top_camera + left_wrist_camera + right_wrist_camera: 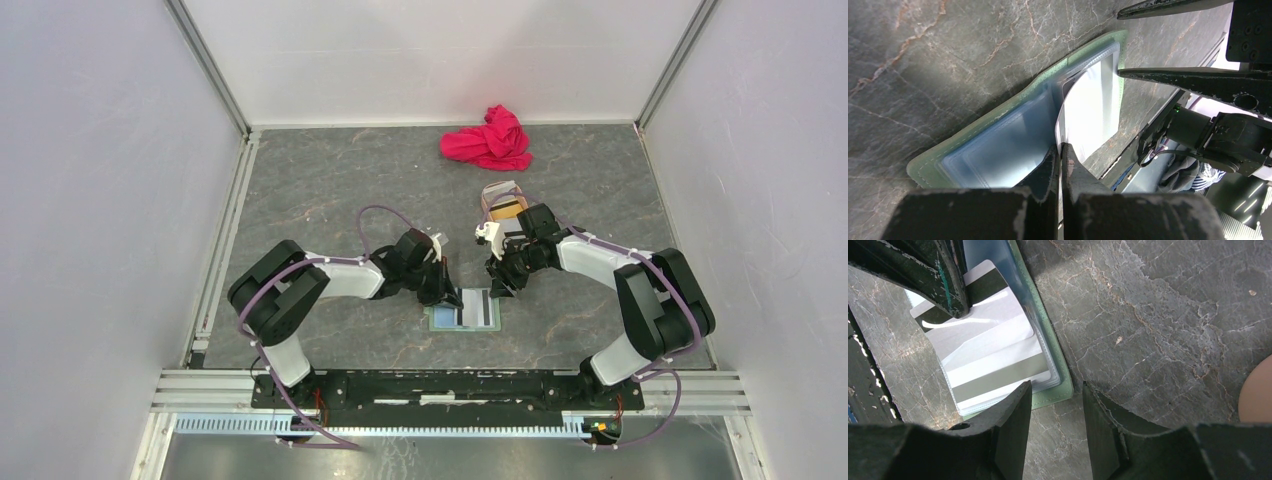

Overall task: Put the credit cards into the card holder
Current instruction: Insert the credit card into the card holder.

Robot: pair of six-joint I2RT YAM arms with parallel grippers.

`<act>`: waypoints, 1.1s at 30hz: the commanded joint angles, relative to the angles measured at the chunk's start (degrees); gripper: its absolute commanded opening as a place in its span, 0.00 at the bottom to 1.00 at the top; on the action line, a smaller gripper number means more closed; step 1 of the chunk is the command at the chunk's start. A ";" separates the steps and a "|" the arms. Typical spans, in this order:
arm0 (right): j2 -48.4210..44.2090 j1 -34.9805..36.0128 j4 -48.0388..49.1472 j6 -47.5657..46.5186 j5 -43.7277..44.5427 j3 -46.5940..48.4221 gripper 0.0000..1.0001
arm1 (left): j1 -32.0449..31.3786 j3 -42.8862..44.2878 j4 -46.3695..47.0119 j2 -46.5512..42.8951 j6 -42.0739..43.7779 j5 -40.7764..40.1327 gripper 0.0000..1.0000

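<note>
The sage-green card holder (pixel 466 312) lies open on the table between my two grippers. My left gripper (pixel 446 291) is shut on a white card with a dark stripe and bends it in a curve; the jaws (pixel 1060 146) meet at the card's edge, above the pale blue inside (pixel 998 150). Another white card with a dark stripe (pixel 993 352) sits in the holder's sleeves. My right gripper (pixel 1057 388) is open and empty, just above the holder's green corner (pixel 1053 396), and shows in the top view (pixel 497 284). An orange-yellow card (pixel 507 208) lies in the tray.
A pinkish-tan tray (pixel 492 190) stands just behind my right gripper; its rim shows in the right wrist view (pixel 1259 390). A red cloth (pixel 488 141) lies at the back. White walls enclose the grey marbled table (pixel 330 190).
</note>
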 commanded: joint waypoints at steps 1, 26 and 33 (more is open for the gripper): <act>0.62 0.99 -0.41 -0.71 -0.99 1.46 0.48 | -1.19 -0.78 -0.54 1.64 0.64 -6.80 0.02; 0.26 0.97 -0.68 -0.80 -0.78 1.80 0.51 | -2.78 2.54 -5.23 -3.28 0.31 -8.69 0.40; 0.35 0.99 -0.68 -0.80 -0.71 1.81 0.51 | -3.14 3.21 -8.05 -4.93 0.83 -10.31 0.46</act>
